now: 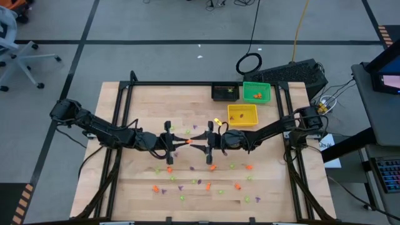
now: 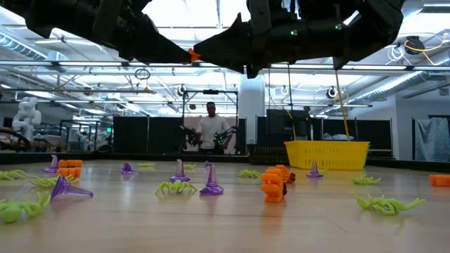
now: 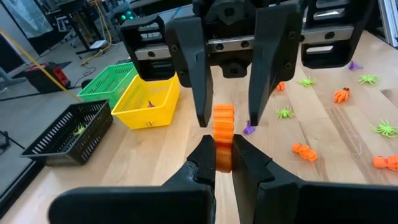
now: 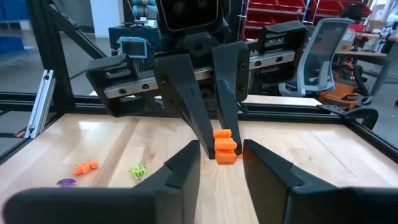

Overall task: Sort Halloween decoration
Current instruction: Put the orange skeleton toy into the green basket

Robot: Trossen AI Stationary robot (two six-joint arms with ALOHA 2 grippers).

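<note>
1. Orange, ridged and made of plastic, the small Halloween trinket (image 3: 222, 134) hangs in mid-air above the middle of the pale wooden table (image 1: 125, 187), held between the two arms where their tips meet.

2. The left gripper (image 3: 224, 163) is clamped tight on one end of the trinket; its two dark fingers pinch that end from both sides, as the left wrist view shows.

3. The right gripper (image 4: 222, 163) faces it head-on. Its fingers stand apart on either side of the trinket's free end, with a visible gap on each side in the right wrist view, so they do not appear to be gripping yet.

4. The relation that matters: the trinket's long axis seems to run roughly along the line between the two grippers, and its free end points straight into the right gripper's spread fingers. This looks like a hand-over from left to right, and the right arm needs only to close where it is.

5. The right arm is also nearer the bins: the green mesh basket (image 1: 257, 93), the yellow mesh basket (image 1: 242, 115) and the black mesh basket (image 1: 225, 93) sit at the far right of the table.

6. Many more orange, purple and light-green trinkets (image 1: 187, 181) lie scattered on the near half of the table, not yet sorted.
</note>
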